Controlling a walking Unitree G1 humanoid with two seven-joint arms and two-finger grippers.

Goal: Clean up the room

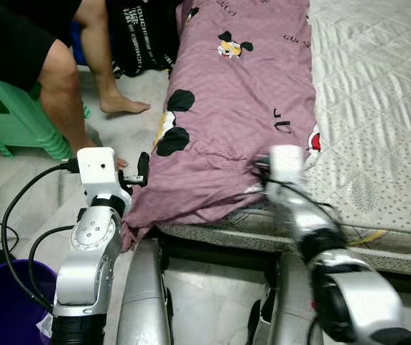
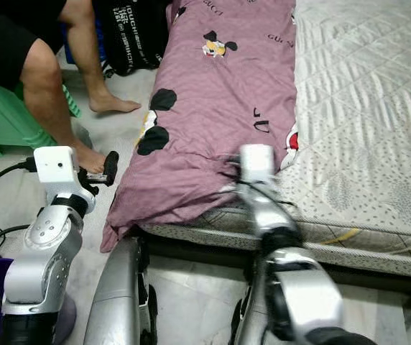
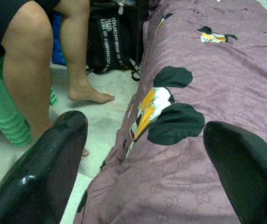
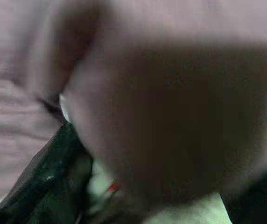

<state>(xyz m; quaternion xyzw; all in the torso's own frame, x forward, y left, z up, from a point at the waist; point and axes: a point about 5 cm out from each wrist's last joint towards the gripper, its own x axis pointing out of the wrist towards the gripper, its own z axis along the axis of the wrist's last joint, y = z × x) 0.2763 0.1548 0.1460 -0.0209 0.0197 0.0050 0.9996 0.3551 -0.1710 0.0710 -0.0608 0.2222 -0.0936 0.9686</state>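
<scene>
Mauve cartoon-print blanket (image 1: 241, 108) spread along the bed (image 1: 378, 129) edge, left tool (image 1: 142, 172) spread wide beside its corner, right tool (image 1: 263, 172) buried in fabric, grip unclear, purple bucket (image 1: 4, 302) on floor.

Mauve blanket (image 1: 241, 108) with black-and-yellow cartoon mouse prints, off-white quilted mattress (image 1: 378, 108), green plastic stool (image 1: 8, 118), purple bucket (image 1: 8, 302).
</scene>
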